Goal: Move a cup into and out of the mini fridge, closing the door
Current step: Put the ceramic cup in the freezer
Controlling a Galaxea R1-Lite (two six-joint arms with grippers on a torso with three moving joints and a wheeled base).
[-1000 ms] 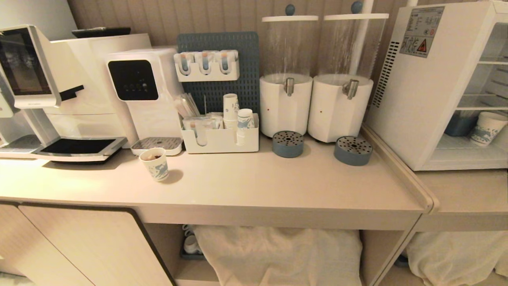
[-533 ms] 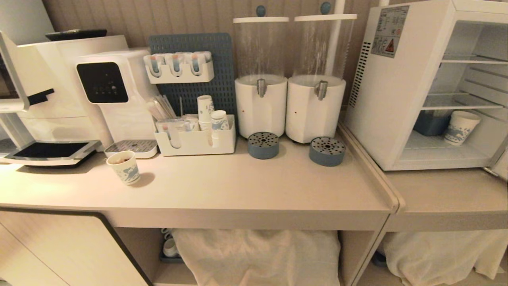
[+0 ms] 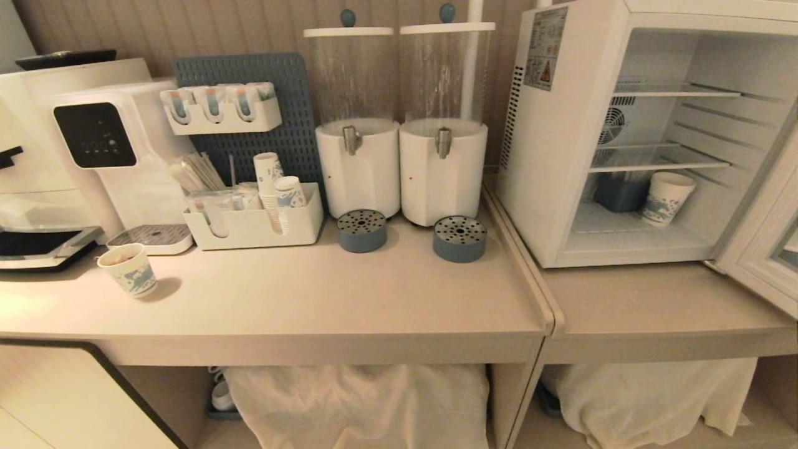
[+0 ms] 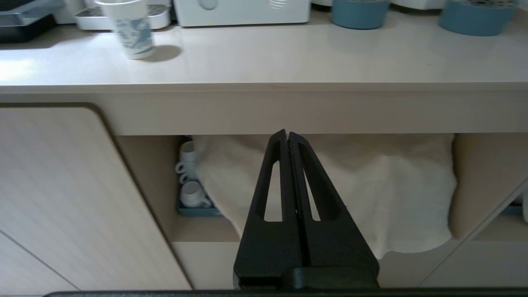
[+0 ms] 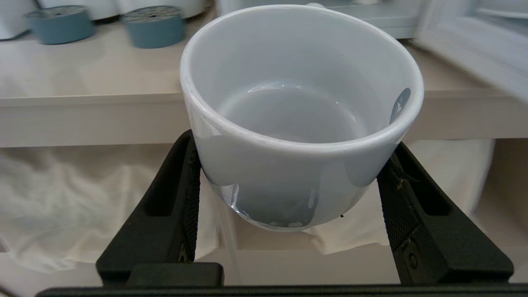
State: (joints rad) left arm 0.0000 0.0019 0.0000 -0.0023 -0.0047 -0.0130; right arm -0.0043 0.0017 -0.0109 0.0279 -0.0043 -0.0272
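In the right wrist view the small plain white cup (image 5: 301, 123) sits upright and empty between the black fingers (image 5: 185, 185) of my right gripper (image 5: 293, 144), which is shut on its sides, held below counter height. The mini fridge (image 3: 561, 156) stands on the lower counter at the right with its interior exposed. Its door (image 3: 764, 249) is swung open at the far right edge. My left gripper (image 4: 287, 134) is shut with nothing in it, level with the open shelf under the counter. Neither gripper shows in the head view.
A blue-patterned paper cup (image 3: 667, 198) and a blue container (image 3: 620, 192) stand on the fridge floor. Two drink dispensers (image 3: 399, 168), blue drip trays (image 3: 459, 238), an organiser (image 3: 252, 227) and another paper cup (image 3: 128, 269) occupy the counter (image 3: 349, 299). White cloth (image 3: 355, 405) hangs beneath.
The whole head view has slid left, so the camera has turned right. The fridge's open door has come into view. Nothing on the counter moved.
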